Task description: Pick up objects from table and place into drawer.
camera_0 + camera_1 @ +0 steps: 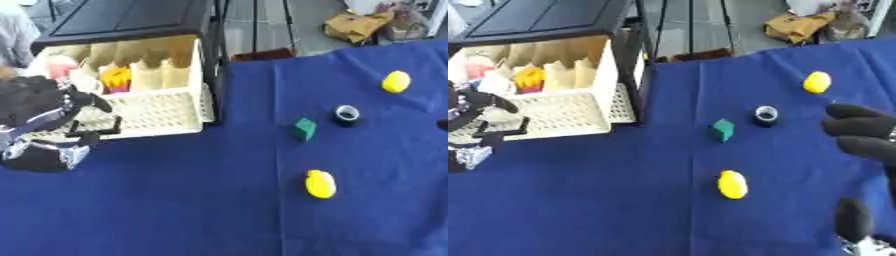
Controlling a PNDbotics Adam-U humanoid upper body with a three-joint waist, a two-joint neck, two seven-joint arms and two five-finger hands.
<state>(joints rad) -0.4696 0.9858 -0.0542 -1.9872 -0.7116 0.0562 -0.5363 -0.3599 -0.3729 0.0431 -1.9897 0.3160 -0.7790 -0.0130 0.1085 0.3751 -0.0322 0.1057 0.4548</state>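
The right hand [859,135] has its fingers open and holds nothing. It should go slowly to the yellow thing [731,184], maybe a lemon, and wrap round its middle. I cannot tell what the left hand [44,125] by the drawer [166,112] is doing with its fingers.

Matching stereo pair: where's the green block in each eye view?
Left eye view: green block right of centre, on the blue cloth, just left of the black ring.
Right eye view: green block nearer centre, same cloth.
Shared landmark: the black ring, up-right of the block in both.
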